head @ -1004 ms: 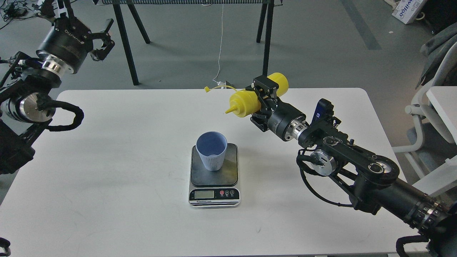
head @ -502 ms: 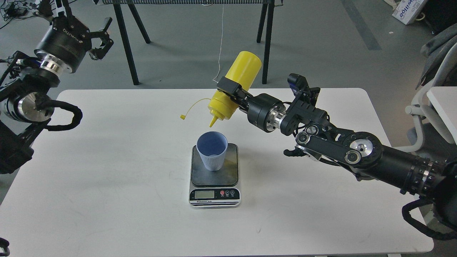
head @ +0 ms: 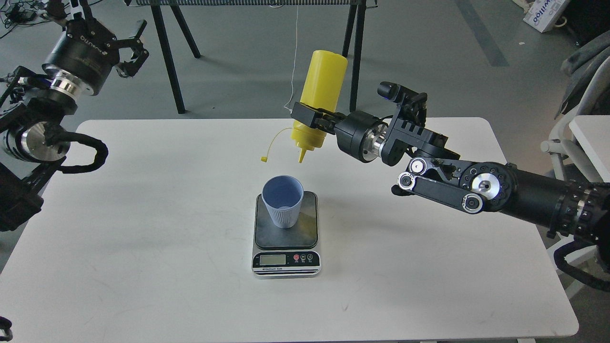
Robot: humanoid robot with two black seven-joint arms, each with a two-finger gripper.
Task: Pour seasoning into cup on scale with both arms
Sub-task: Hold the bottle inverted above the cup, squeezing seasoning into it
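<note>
My right gripper (head: 310, 116) is shut on the yellow seasoning bottle (head: 321, 97). The bottle is upside down, nearly vertical, its nozzle pointing down above and slightly right of the cup. Its small cap (head: 263, 159) hangs on the thin tether to the left. The pale blue ribbed cup (head: 282, 201) stands upright on the dark top plate of the scale (head: 286, 236) at the table's middle. My left gripper (head: 127, 50) is open and empty, raised beyond the table's far left corner, far from the cup.
The white table (head: 143, 247) carries only the scale and cup. Black stand legs (head: 167, 57) and a hanging white cord (head: 294, 57) are behind the far edge. A white chair (head: 576, 157) is at the right.
My right arm has swung the bottle from lying sideways to upside down and moved it left, toward the cup. The left arm shifted slightly up and left.
</note>
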